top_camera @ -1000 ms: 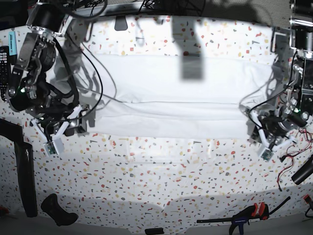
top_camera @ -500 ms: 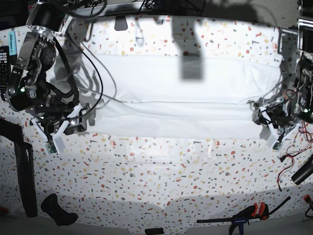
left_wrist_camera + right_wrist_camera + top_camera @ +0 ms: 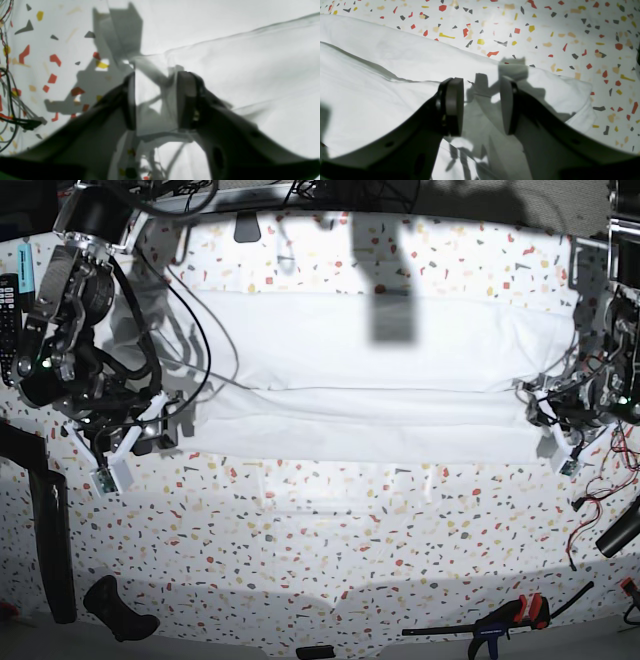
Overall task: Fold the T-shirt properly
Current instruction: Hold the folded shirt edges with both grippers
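1. Base view: the T-shirt (image 3: 370, 375) lies spread as a wide band across the far half of the speckled tabletop (image 3: 320, 540), one long fold running along its length.
2. The left end effector (image 3: 562, 442) sits at the shirt's near corner on that view's right; the right end effector (image 3: 112, 452) sits at the opposite end, just off the cloth's edge.
3. Left wrist view: the left end effector (image 3: 156, 100) has a bunched corner of white cloth (image 3: 250, 75) between its two parted pads, so it is not yet gripping the T-shirt. The rest of the cloth spreads ahead of it and to one side; bare tabletop (image 3: 50, 37) and loose wires (image 3: 10, 105) lie to the other.
4. Right wrist view: the right end effector (image 3: 482, 105) stands with its jaws apart, a clear gap between the pads, nothing held. The T-shirt (image 3: 382, 82) lies flat below and ahead of it, its corner just beyond one finger (image 3: 507, 105), with tabletop (image 3: 545, 30) past the cloth's edge.
5. A clamp (image 3: 505, 620) lies near the tabletop's front edge, well apart from both end effectors.
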`<state>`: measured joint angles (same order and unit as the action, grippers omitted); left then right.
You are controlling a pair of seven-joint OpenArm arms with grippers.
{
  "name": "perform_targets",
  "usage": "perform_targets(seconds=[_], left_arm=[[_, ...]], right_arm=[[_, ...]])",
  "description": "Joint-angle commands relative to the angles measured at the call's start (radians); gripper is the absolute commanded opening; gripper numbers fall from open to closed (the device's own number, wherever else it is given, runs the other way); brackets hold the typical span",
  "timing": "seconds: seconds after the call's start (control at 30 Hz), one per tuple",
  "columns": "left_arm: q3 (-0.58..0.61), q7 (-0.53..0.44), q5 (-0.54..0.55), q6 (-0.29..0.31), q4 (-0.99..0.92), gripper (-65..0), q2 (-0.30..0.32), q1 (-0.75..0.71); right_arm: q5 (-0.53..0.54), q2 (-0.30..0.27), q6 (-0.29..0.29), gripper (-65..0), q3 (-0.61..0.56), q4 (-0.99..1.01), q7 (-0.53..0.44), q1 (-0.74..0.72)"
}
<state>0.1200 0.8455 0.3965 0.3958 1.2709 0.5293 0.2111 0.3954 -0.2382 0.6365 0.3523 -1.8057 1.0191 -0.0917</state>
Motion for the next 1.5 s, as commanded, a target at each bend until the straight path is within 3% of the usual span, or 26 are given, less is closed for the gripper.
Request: perform_targets(seconds=[0.0,0.67,0.9,1.07,1.33,1.47], left_arm=[[-0.007,-0.010,0.014,0.001,0.019,-45.1,0.016,0.023],[-0.007,-0.082,0.035,0.000,0.019,-45.0,0.014,0.043],[-0.007,-0.077,0.028,0.001,0.019,-45.0,-0.038,0.038],[-0.007,-0.077,-0.066,0.000,0.019,-45.0,-0.077,0.038],[-0.007,-0.077,-0.164,0.000,0.019,-45.1,-0.077,0.039],[-0.007,-0.077,-0.164,0.000,0.019,-54.2,-0.077,0.039]], right_arm=[[0.009,-0.011,0.004,-41.0,0.002,-0.014,-0.023,-0.018],[0.008,-0.011,0.003,-41.0,0.002,-0.014,-0.023,-0.018],[0.008,-0.011,0.003,-41.0,0.002,-0.014,-0.022,-0.018],[0.005,-0.011,0.004,-41.0,0.002,-0.014,-0.011,-0.018],[0.005,-0.011,0.004,-41.0,0.002,-0.014,-0.008,-0.018],[0.005,-0.011,0.003,-41.0,0.002,-0.014,-0.008,-0.018]])
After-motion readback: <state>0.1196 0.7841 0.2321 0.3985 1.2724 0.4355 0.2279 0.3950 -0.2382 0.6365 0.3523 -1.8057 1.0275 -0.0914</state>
